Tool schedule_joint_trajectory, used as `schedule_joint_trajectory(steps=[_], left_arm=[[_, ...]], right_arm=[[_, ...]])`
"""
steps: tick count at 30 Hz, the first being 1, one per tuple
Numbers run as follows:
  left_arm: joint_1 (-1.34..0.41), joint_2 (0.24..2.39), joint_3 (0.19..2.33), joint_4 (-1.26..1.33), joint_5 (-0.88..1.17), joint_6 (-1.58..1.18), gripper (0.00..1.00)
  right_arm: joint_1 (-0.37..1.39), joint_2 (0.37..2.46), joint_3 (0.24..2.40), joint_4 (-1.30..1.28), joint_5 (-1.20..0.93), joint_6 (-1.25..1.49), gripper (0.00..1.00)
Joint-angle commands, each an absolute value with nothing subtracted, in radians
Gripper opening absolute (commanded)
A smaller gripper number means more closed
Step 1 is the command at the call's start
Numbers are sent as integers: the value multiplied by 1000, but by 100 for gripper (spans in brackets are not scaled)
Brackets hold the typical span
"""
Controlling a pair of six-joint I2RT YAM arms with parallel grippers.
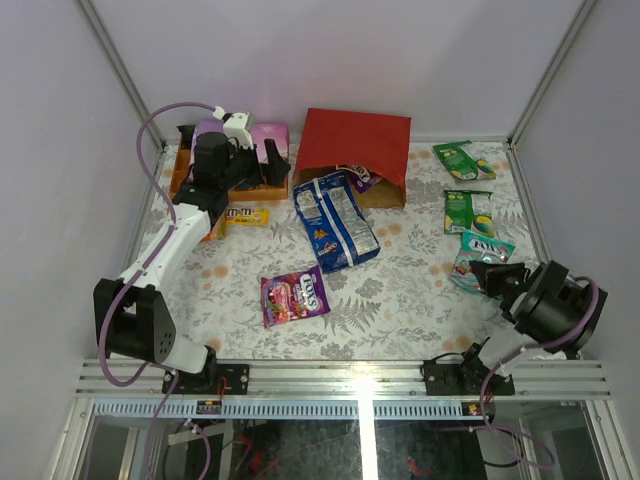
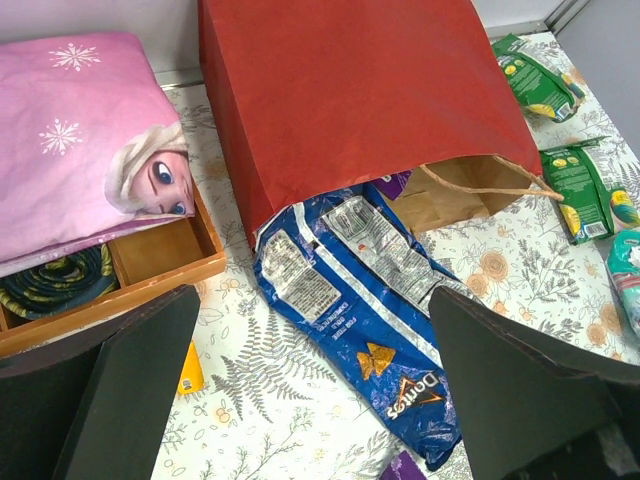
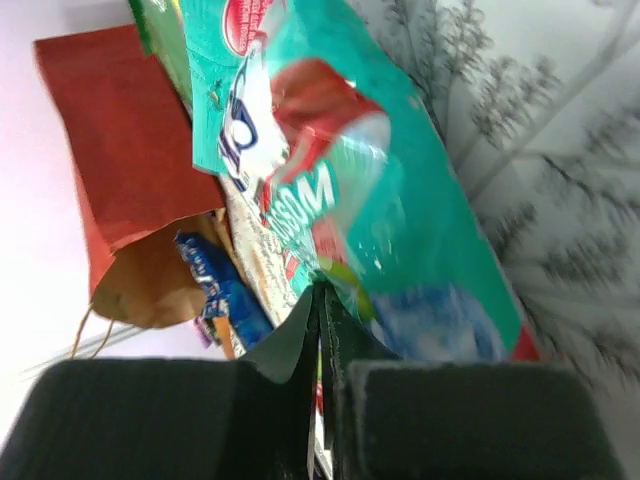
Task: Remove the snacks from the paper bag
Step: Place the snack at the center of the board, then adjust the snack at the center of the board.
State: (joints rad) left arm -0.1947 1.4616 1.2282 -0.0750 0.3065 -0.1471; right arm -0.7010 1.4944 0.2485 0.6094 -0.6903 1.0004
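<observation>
From above, the left tool (image 1: 272,160) hangs over the wooden box (image 1: 225,180), with the red paper bag (image 1: 355,148) lying just to its right. The bag's mouth faces the arm bases. A blue chip bag (image 1: 335,222) lies almost wholly out of it, and a purple packet (image 1: 360,178) shows inside the mouth. The right tool (image 1: 492,274) sits low over the middle of the teal packet (image 1: 482,250). Two green packets (image 1: 467,185) lie beyond it on the tabletop (image 1: 420,300), well away from the bag.

In the left wrist view the tool's fingers (image 2: 120,390) stand wide apart with nothing between them. The chip bag (image 2: 360,300) lies straight ahead in the gap, the paper bag (image 2: 350,100) is beyond it, and the wooden box (image 2: 160,262) is ahead to the left.

In the right wrist view the tool (image 3: 322,400) is closed tight, apparently pinching a thin sliver of the teal packet (image 3: 340,180) near its middle.

So slim a pinch on glossy film could slip when lifted. Nothing holds the paper bag down, so pulling the chip bag may drag it along. The left fingers, spread this wide, could catch the box rim.
</observation>
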Motion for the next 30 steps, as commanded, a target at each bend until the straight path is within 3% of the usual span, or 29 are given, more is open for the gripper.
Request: schedule_joint_trajectory(steps=[1,4,8,14,17,21,30], left_arm=[[-180,1468,1235,-54,288,-128,100],[-178,1467,1235,-57,286,-128,100],[-178,1471,1240,-60,293,-130,100],[-178,1474,1239,-54,304,-136,100],[-178,1480,1241,-49,316,-139,100],[-178,1484,1241,-46,324,-141,100],[-176,1480,1235,-49,303,-136,100]], right_arm=[[-693,1748,173,1086,-758,1163,0],[-693,1841,132,1343,-789,1316,0],[-692,1747,140,1384,-801,1385,0],[-688,1368,270,945,-732,1230,0],[-681,1274,321,788,-657,1166,0],[-679,1378,317,898,-658,1205,0],[-619,1873,236,1286,-676,1305,0]])
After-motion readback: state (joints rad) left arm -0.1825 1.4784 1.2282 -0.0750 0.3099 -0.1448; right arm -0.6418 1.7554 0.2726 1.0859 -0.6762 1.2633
